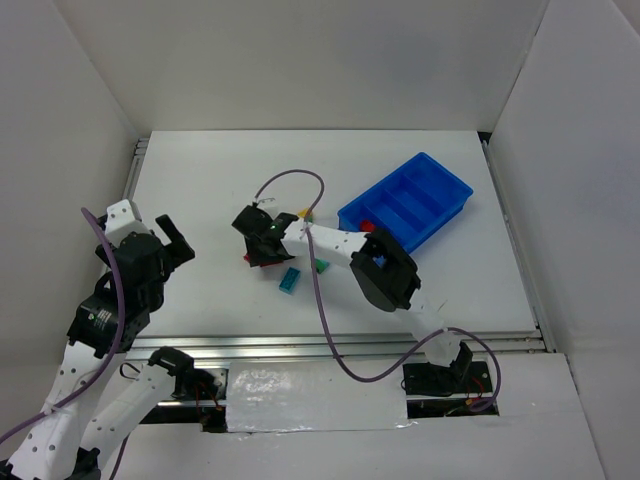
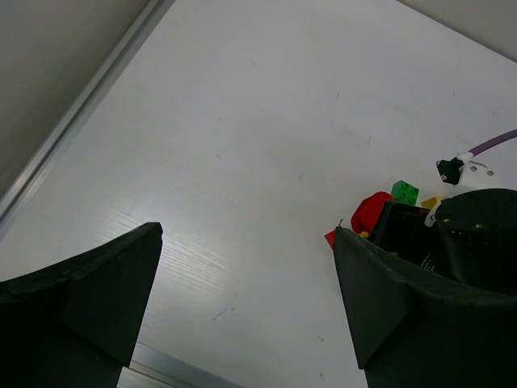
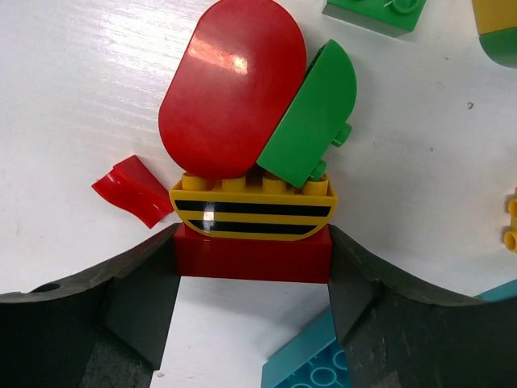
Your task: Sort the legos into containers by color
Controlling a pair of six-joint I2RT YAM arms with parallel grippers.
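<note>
My right gripper is shut on a red brick at the table's middle. A yellow black-striped brick sits against the red one, with a red oval piece and a green rounded piece beyond it. A small red curved piece lies to the left and a teal plate lies under the fingers. The blue tray stands at the back right, with something red in one compartment. My left gripper is open and empty at the far left, its jaws wide apart over bare table.
A green brick and yellow pieces lie beyond the cluster. A teal brick lies just in front of the right gripper. The right arm's purple cable loops over the table. White walls enclose the table.
</note>
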